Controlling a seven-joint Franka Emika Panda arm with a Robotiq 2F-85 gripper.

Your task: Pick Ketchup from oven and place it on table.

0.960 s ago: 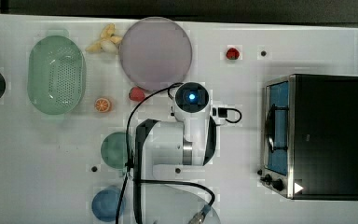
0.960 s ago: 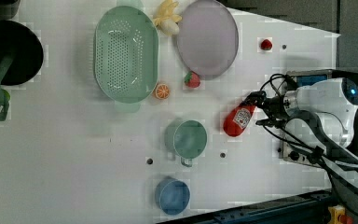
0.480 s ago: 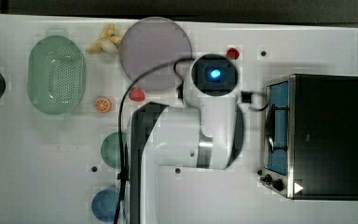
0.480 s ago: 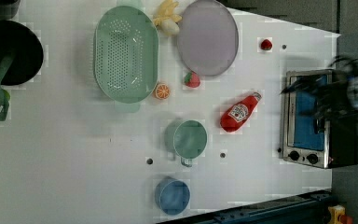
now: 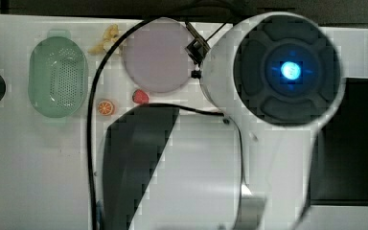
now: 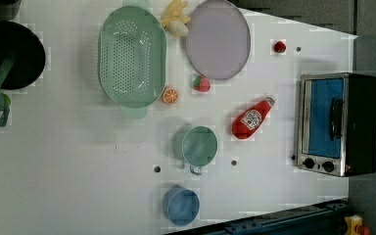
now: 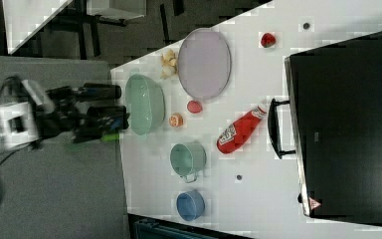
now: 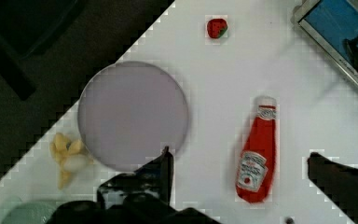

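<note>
The Ketchup point(image 6: 251, 119), a red squeeze bottle with a white cap, lies on its side on the white table point(image 6: 78, 161), just off the oven's point(image 6: 338, 125) shut glass door. It also lies between the green cup and the oven's handle as Ketchup point(image 7: 238, 130). In the wrist view my gripper point(image 8: 240, 156) is open, its dark fingers point(image 8: 156, 172) wide apart and well above the Ketchup point(image 8: 257, 154), holding nothing. My arm point(image 5: 287, 72) looms large and close in the top view, high over the table.
A purple plate point(image 6: 218, 39), green colander point(image 6: 132, 56), bananas point(image 6: 176, 19), strawberry point(image 6: 201, 83) and orange slice point(image 6: 169, 95) lie beyond the bottle. A green cup point(image 6: 199, 146) and blue cup point(image 6: 181, 205) stand nearby. A black pot point(image 6: 10, 54) sits at the left view's left.
The arm has left the Ketchup lying on the table and risen, growing large in the top view and passing out of the left view. The bottle has stayed put.
</note>
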